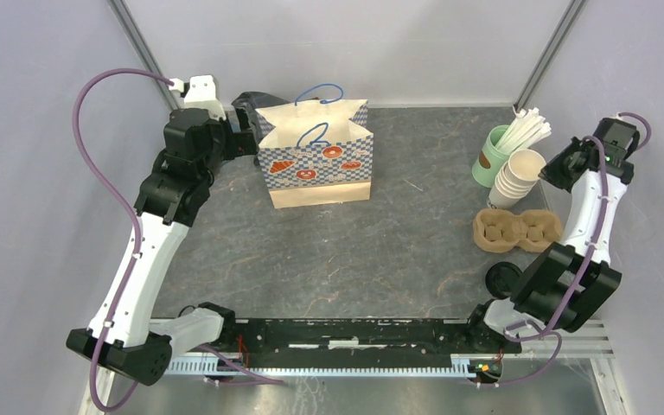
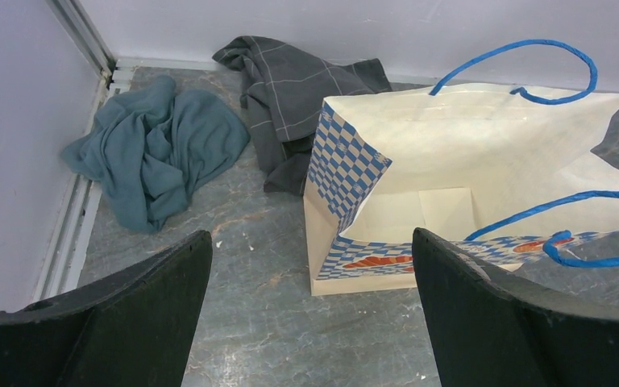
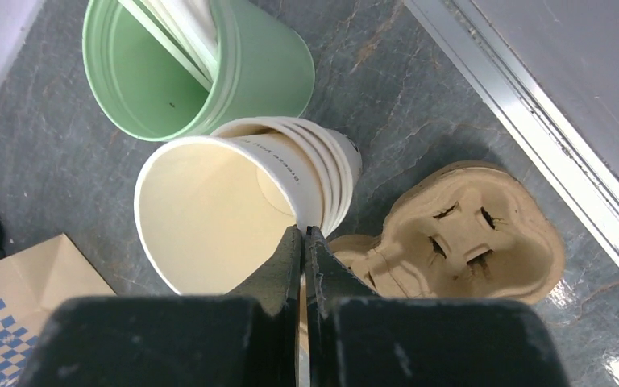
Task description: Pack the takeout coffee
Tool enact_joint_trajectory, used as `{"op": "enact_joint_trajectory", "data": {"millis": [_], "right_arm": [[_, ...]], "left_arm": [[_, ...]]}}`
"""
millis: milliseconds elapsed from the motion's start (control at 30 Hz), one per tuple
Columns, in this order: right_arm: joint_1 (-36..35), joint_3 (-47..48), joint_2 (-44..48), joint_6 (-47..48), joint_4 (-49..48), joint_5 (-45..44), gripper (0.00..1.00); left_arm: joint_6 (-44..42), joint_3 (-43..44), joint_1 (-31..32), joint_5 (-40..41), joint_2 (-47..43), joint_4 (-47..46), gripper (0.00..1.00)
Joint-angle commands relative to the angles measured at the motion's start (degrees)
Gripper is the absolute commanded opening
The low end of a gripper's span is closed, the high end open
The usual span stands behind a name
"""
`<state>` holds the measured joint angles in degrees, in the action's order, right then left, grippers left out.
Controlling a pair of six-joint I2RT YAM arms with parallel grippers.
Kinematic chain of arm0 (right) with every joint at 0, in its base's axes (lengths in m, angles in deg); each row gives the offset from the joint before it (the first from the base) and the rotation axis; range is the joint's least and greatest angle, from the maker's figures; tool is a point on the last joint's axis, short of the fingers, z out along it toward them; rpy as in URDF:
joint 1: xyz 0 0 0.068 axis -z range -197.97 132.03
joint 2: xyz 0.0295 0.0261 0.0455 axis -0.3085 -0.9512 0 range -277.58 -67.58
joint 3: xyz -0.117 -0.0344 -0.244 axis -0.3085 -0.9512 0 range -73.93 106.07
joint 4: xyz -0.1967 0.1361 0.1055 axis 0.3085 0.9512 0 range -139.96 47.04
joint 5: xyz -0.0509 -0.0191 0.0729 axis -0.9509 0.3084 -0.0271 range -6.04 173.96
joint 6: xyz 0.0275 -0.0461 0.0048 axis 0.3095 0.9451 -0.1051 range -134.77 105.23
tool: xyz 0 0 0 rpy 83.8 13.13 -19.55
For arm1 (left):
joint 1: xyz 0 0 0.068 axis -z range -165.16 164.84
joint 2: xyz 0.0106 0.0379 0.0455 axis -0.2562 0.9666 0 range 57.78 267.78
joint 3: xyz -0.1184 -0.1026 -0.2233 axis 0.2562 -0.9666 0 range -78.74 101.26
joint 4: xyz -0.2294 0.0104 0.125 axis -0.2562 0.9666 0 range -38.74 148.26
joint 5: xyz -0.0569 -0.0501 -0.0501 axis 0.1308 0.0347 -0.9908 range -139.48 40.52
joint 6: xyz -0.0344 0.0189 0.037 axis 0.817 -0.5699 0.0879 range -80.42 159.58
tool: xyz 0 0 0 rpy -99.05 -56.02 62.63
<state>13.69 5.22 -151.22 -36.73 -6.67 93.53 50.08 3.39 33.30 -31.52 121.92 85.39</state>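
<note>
The takeout coffee with its lid on is out of view. A round black lid (image 1: 501, 278) shows at the front right, partly behind my right arm; I cannot tell whether a cup stands under it. My right gripper (image 3: 303, 230) (image 1: 555, 168) is shut on the rim of the top cup of the tilted stack of lidless cream cups (image 3: 209, 210) (image 1: 519, 177), one finger inside and one outside. The checkered paper bag (image 1: 316, 164) (image 2: 451, 185) stands open at the back. My left gripper (image 2: 310, 242) hovers open just left of the bag, holding nothing.
A mint-green cup (image 1: 493, 157) (image 3: 258, 72) of white straws stands behind the stack. A brown pulp cup carrier (image 1: 517, 229) (image 3: 459, 234) lies just in front of it. A teal cloth (image 2: 157, 149) and a grey cloth (image 2: 290, 89) lie crumpled in the back left corner.
</note>
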Motion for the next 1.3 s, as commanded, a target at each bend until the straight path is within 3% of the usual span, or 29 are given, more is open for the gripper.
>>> {"op": "enact_joint_trajectory", "data": {"millis": [0, 167, 533, 600, 667, 733, 867, 1067, 1267], "right_arm": [[1.0, 0.1, 2.7, -1.2, -3.2, 2.9, 0.00], [1.0, 1.9, 4.1, -0.7, -3.0, 1.5, 0.00], [0.9, 26.2, 3.9, 4.0, 13.0, -7.1, 0.00], [0.9, 23.4, 7.2, 7.3, 8.1, -2.4, 0.00], [-1.4, 17.1, 9.2, 11.2, 0.6, 13.0, 0.00], [-11.6, 15.8, 7.6, 15.2, 0.1, 18.7, 0.00], [-38.1, 11.9, 3.7, 23.6, 4.9, 14.1, 0.00], [-59.1, -1.3, 2.4, 26.1, 1.7, 8.9, 0.00], [-70.9, -7.2, -0.5, 25.4, -3.7, 6.1, 0.00]], "left_arm": [[-3.0, 0.8, 0.4, 0.4, 0.0, -2.0, 1.00], [-2.9, 1.2, 0.6, 0.1, 0.3, -1.9, 1.00], [-2.6, 1.2, 1.9, 0.7, -0.1, -1.9, 1.00], [-2.8, 1.1, 2.3, 0.9, -0.3, -1.9, 1.00], [-2.7, 1.1, 2.5, 1.0, -0.5, -1.8, 1.00], [-2.7, 1.0, 2.8, 1.1, -0.7, -1.7, 1.00], [-2.6, 0.9, 3.0, 1.3, -1.2, -1.7, 1.00], [-3.1, 0.6, 3.1, 2.3, -1.9, -1.5, 1.00], [-3.3, 0.9, 3.2, 2.4, -1.8, -1.6, 1.00]]}}
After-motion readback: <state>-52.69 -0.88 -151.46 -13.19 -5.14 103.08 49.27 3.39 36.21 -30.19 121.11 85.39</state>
